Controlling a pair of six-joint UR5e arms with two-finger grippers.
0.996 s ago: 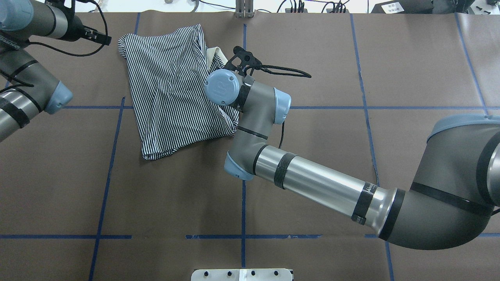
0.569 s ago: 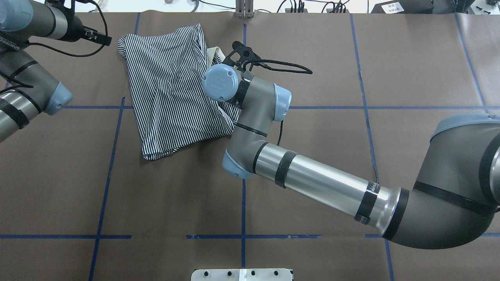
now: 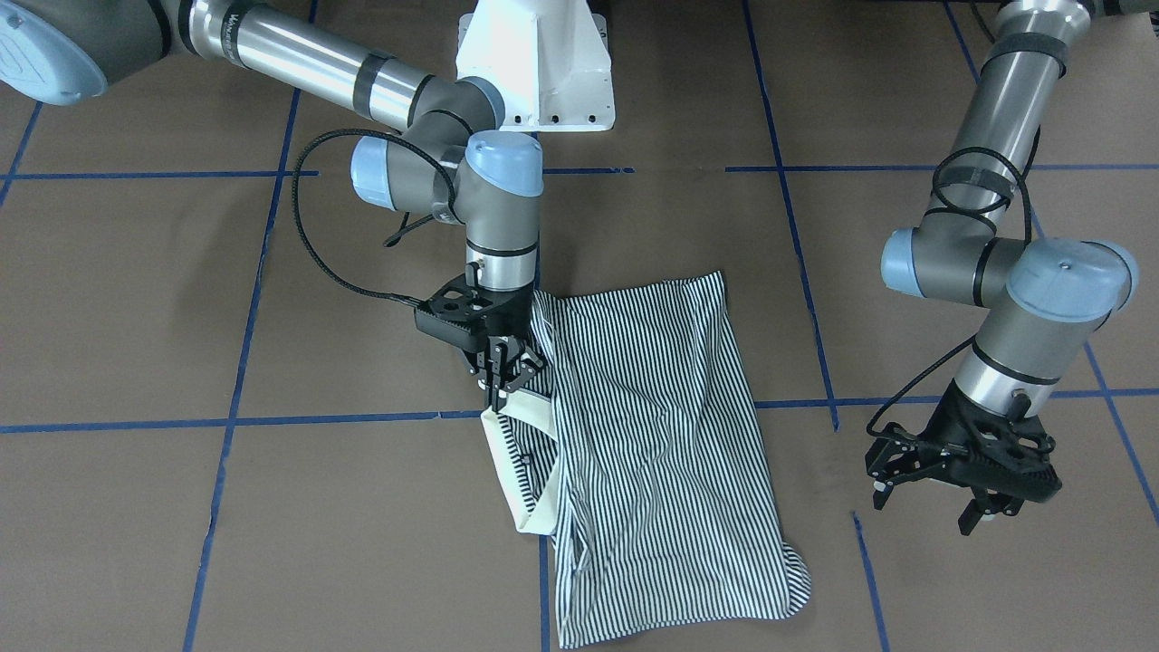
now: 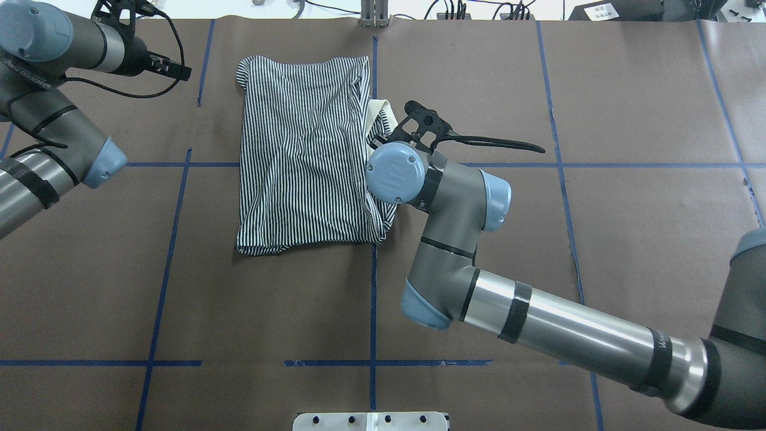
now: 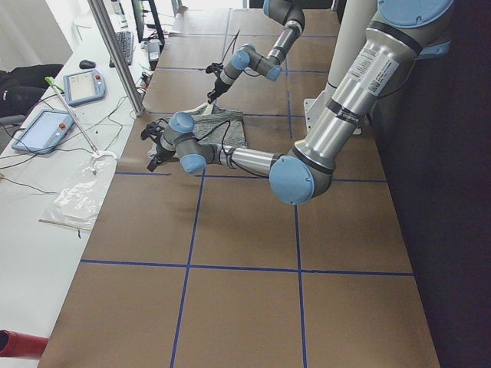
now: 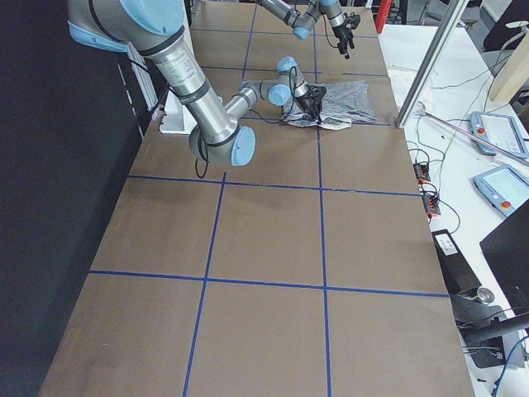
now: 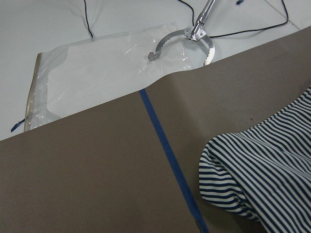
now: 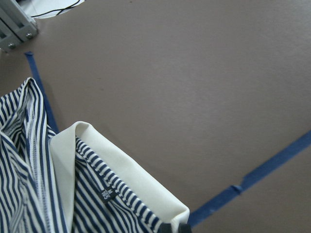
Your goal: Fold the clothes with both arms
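Observation:
The striped polo shirt (image 4: 302, 155) lies folded over on the brown table, cream collar (image 4: 383, 114) at its right edge. In the front-facing view the shirt (image 3: 661, 453) spreads below my right gripper (image 3: 501, 378), which is shut on the collar's end (image 3: 507, 453) and holds it slightly lifted. The right wrist view shows the collar (image 8: 121, 174) running into the shut fingertips (image 8: 176, 228). My left gripper (image 3: 925, 507) is open and empty, hovering left of the shirt (image 4: 178, 70). The left wrist view shows a sleeve (image 7: 262, 179) but no fingers.
Blue tape lines (image 4: 371, 299) grid the brown table cover. The white pedestal base (image 3: 536, 63) stands at the robot's side. A clear plastic bag (image 7: 97, 68) and a metal clamp (image 7: 184, 41) lie beyond the far table edge. A metal post (image 4: 374, 15) stands at the far edge.
My right arm has pulled the collar and the whole shirt to the right, and the shirt has turned squarer to the tape lines. My left gripper has shifted slightly right.

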